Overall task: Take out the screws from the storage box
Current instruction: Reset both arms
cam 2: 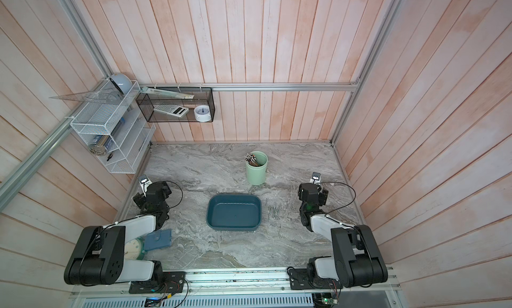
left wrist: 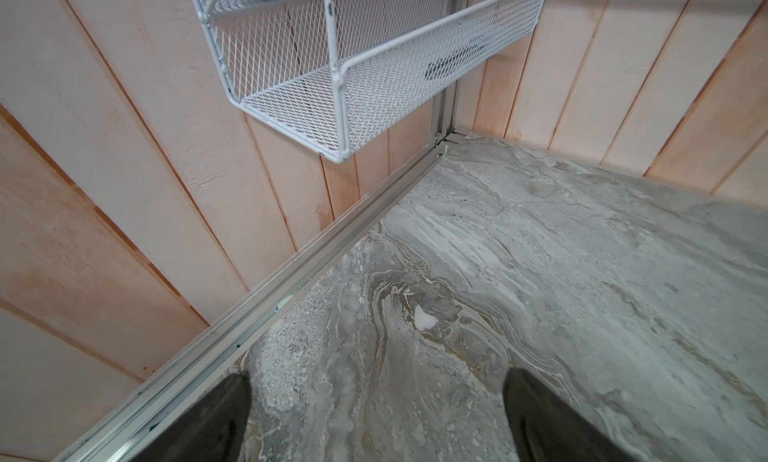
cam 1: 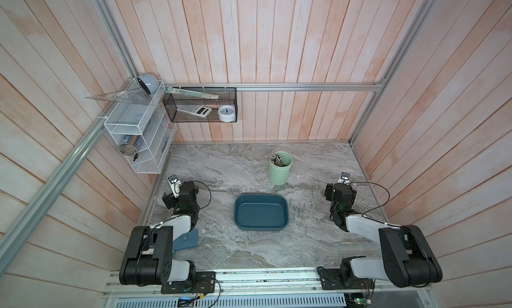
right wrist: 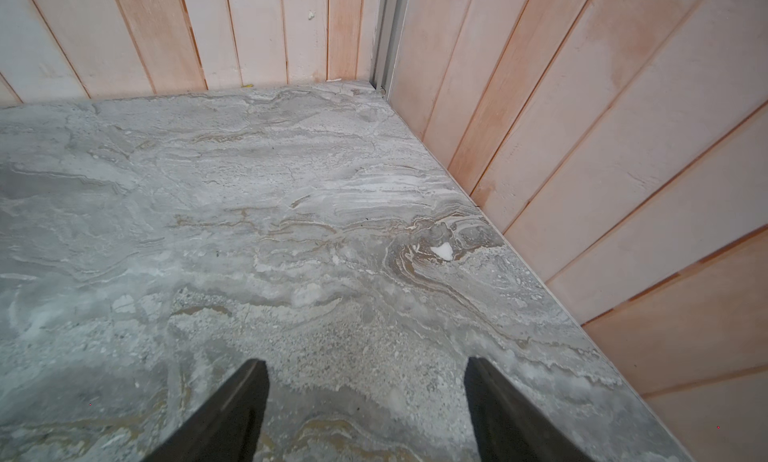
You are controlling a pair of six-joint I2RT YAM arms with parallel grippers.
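Grey marbled stone forms the tabletop [cam 1: 221, 168], walled by pale pink planks. The left arm [cam 1: 177, 223] and right arm [cam 1: 360, 223] sit folded at the table's two sides, both well apart from the tray.

In its wrist view the left gripper [left wrist: 376, 375] has its two dark fingers spread wide over bare stone, with nothing between them. The right gripper [right wrist: 368, 361] also stands parted and grips nothing.

The storage box [cam 1: 260, 214], a dark teal tray, rests mid-table between the arms; in both top views its inside shows only teal floor [cam 2: 234, 214]. Behind it, toward the back wall, a pale green cup [cam 1: 279, 171] stands upright holding a bundle of pencil-like sticks [cam 1: 275, 158]. A flat blue-grey case [cam 1: 187, 238] lies by the left arm.

The screws [cam 1: 299, 209] lie loose on the stone just beside the tray's right side, mostly pointing front to back. One stray screw [cam 1: 306, 234] lies apart, nearer the front edge.
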